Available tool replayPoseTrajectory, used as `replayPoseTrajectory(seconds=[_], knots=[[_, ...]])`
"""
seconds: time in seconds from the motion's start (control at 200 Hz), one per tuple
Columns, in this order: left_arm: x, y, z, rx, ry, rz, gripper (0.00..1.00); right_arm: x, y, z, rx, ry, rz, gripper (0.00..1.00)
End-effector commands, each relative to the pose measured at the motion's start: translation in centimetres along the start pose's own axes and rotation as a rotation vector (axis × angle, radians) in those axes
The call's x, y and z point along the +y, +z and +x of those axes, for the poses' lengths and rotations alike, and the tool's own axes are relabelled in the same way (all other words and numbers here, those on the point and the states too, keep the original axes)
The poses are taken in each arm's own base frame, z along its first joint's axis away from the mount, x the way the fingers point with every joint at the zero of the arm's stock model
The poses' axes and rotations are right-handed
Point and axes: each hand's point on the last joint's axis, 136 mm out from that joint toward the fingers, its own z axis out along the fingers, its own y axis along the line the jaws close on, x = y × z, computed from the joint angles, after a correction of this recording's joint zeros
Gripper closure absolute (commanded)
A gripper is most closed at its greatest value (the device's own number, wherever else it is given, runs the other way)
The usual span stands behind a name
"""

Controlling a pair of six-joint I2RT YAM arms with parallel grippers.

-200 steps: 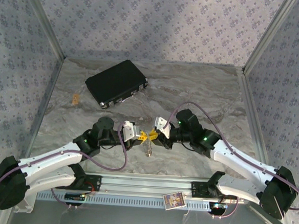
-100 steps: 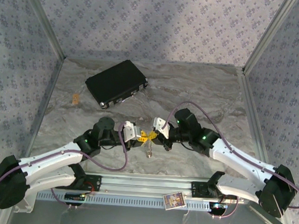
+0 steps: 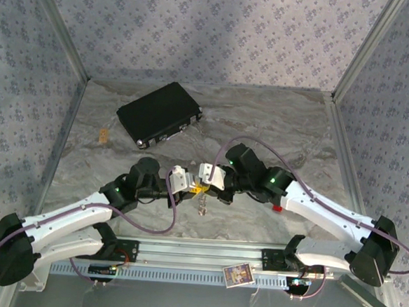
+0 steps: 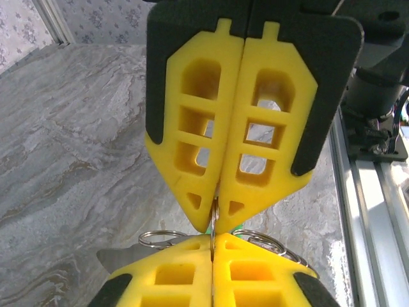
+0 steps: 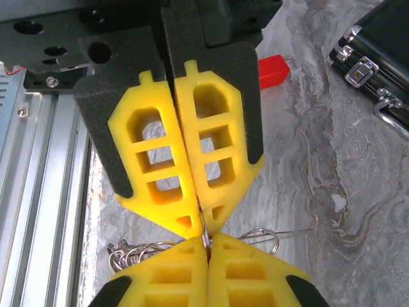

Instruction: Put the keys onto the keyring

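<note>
My two grippers meet tip to tip above the middle of the table. The left gripper (image 3: 190,185) (image 4: 213,240) is shut on the thin edge of the silver keyring (image 4: 214,217). From the opposite side the right gripper (image 3: 206,184) (image 5: 206,248) is shut on the same keyring (image 5: 204,238). Smaller silver rings (image 5: 135,256) bunch on one side of the tips and a single ring (image 5: 263,238) sticks out on the other. A small dangling cluster (image 3: 202,208) hangs below the tips. A green sliver (image 4: 242,227) shows behind the fingers. The keys' heads are otherwise hidden.
A flat black box (image 3: 159,114) lies at the back left, its latches (image 5: 364,70) toward me. A red block (image 3: 276,208) (image 5: 275,70) sits on the table beside the right arm. A small orange bit (image 3: 104,136) lies far left. The metal rail (image 3: 204,255) runs along the near edge.
The right arm has swung left, bringing its gripper tight against the left one, and the red block now shows beside it. The left gripper has barely shifted.
</note>
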Motion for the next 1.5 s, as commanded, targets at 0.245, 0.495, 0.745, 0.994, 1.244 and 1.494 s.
replayPoseTrajectory(seconds=[0.245,0.495,0.745,0.994,1.244,1.494], knots=[[-0.1,-0.1,-2.1,-0.076,0.032,0.013,1.00,0.0,-1.5,-0.4,-0.147,0.084,-0.001,0.75],[0.0,0.1,-2.4,-0.144,0.015,0.005,1.00,0.2,-1.3,0.2,-0.192,0.138,-0.008,0.67],[0.3,0.2,-2.3,-0.147,-0.014,-0.011,1.00,-1.4,-2.6,1.2,-0.110,0.016,0.199,0.68],[0.7,0.4,-2.5,-0.154,-0.037,-0.021,1.00,-2.1,-3.2,1.3,-0.075,-0.100,0.315,0.71],[0.7,0.4,-2.4,-0.151,-0.039,-0.021,1.00,-1.5,-2.4,1.4,-0.070,-0.103,0.280,0.75],[0.7,0.4,-2.6,-0.158,-0.039,-0.021,1.00,-1.4,-2.1,0.9,-0.083,-0.109,0.264,0.83]])
